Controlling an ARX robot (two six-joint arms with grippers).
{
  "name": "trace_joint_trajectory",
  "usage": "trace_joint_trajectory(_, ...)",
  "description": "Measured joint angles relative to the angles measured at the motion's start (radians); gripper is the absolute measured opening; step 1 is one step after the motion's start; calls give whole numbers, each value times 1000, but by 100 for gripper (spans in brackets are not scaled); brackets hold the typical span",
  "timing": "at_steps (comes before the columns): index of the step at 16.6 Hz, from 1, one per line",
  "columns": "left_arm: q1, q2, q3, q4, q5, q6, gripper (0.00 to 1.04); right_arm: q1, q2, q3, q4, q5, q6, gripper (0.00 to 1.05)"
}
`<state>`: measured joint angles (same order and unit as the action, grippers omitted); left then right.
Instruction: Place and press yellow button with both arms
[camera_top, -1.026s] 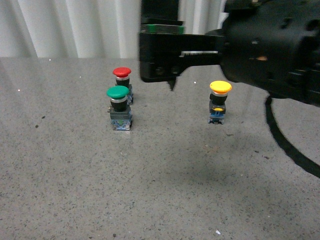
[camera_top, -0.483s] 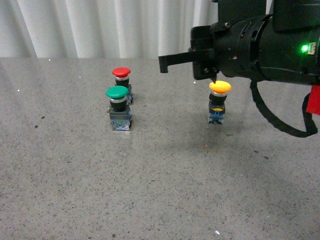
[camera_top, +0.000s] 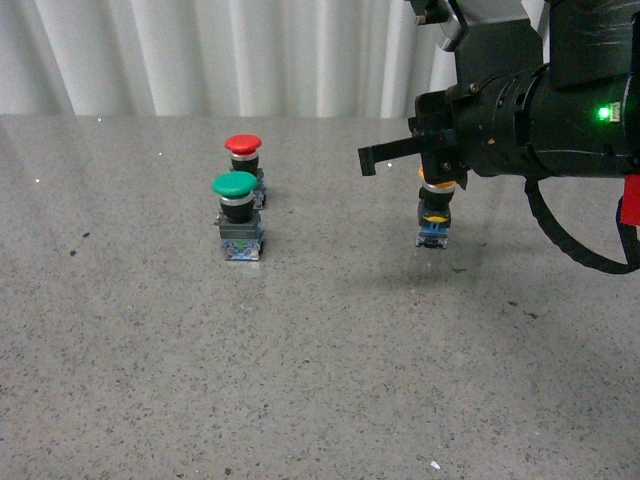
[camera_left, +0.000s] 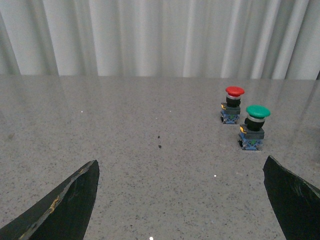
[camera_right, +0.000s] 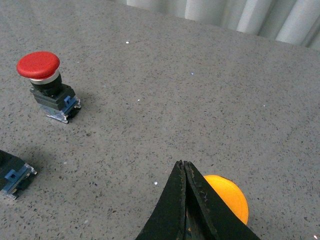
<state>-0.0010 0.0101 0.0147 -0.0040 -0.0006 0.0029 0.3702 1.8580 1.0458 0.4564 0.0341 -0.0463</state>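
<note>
The yellow button (camera_top: 434, 217) stands upright on the grey table, right of centre, on its blue-grey base. My right gripper (camera_top: 432, 178) is shut and comes down on the button from above, hiding most of the yellow cap in the front view. In the right wrist view the closed fingers (camera_right: 186, 200) lie across the cap of the yellow button (camera_right: 230, 197), with nothing held between them. My left gripper (camera_left: 182, 200) is open over bare table, far from the yellow button, and does not show in the front view.
A green-capped button (camera_top: 237, 212) and a red-capped button (camera_top: 243, 152) stand close together left of centre, also seen as the green button (camera_left: 256, 125) and red button (camera_left: 234, 102). A white curtain (camera_top: 200, 50) closes the table's far edge. A black cable (camera_top: 580, 255) loops at the right.
My right arm swung right and away from the camera, then lowered. Its open fingers went from just above the yellow cap to covering it, then shut. The buttons have not shifted.
</note>
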Motion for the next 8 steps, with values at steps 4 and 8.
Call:
trace_joint_trajectory(4,0,0,0,0,0,0,98,-19,6,9,-8,4,0,2)
trace_joint_trajectory(8,0,0,0,0,0,0,98,-32,18,11,-13,2,-4,2)
